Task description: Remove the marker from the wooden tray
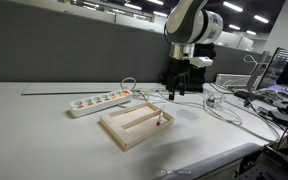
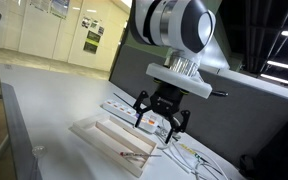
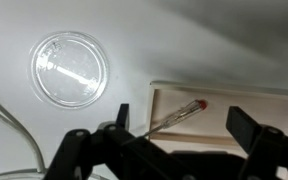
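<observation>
Hovering mid-worktop with the gripper (image 2: 160, 122) spread wide and empty, above one end of the tray (image 1: 114, 131). Directly below and between the fingers in the wrist view: the marker (image 3: 179, 113), lying loose in one compartment close to the tray's corner. Set on a slant to the rim, red tip pointing away from the fingers. Probably calls for a straight descent, with the wrist turned to close across that long axis, not along it.

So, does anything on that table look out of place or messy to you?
Only mildly: a marker lies slanted at one end of the wooden tray, not lined up with its compartment. White cables trail loosely over the table. Nothing looks spilled or broken.
</observation>
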### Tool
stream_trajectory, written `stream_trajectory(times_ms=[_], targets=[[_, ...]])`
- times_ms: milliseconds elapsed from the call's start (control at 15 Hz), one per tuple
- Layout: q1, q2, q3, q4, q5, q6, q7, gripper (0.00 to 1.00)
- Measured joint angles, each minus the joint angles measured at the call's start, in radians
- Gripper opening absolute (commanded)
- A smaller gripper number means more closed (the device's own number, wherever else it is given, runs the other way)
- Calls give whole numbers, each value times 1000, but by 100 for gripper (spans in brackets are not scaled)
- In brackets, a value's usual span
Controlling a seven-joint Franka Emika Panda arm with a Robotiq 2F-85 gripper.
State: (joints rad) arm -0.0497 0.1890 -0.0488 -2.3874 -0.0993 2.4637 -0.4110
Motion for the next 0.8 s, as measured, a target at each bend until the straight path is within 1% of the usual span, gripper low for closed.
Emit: stream_trajectory(times_ms=[133, 200, 333, 467, 600, 800], targets=[[0, 2, 1, 0, -4, 9, 3, 100], [2, 8, 2, -2, -17, 42, 26, 100], [17, 33, 2, -9, -59, 139, 105, 100], [44, 71, -3, -15, -126, 234, 215, 100], [79, 108, -20, -16, -187, 292, 319, 100], [132, 145, -56, -17, -227, 345, 430, 100]])
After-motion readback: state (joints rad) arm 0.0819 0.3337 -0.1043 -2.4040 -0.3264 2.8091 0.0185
